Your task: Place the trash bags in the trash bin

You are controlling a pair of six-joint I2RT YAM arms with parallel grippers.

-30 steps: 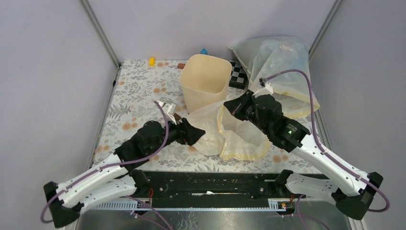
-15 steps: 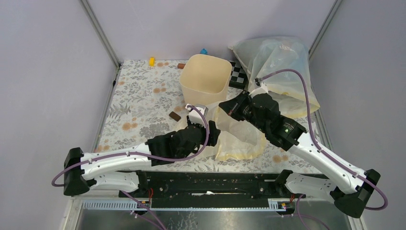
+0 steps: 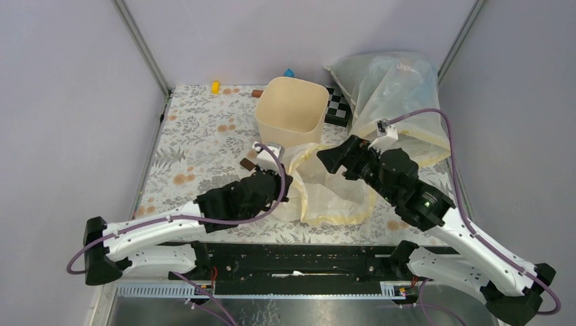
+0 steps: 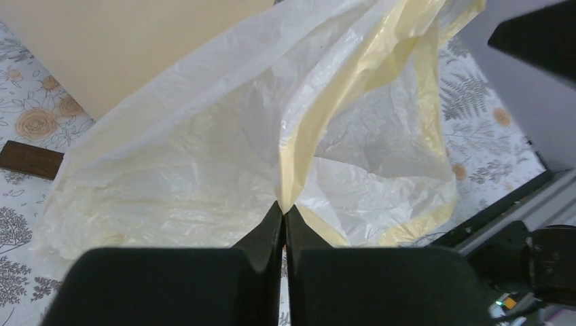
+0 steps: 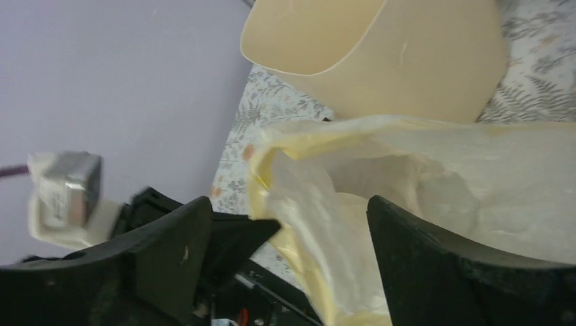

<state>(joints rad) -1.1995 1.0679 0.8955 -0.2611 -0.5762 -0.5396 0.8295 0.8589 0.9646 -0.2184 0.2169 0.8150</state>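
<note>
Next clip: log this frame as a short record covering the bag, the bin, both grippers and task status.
bag: crumpled on the table in front of the bin, outside it
bin: upright, nothing visible inside
left gripper: shut on the bag's yellow edge
right gripper: open, holding nothing
task status: bag not yet in bin
</note>
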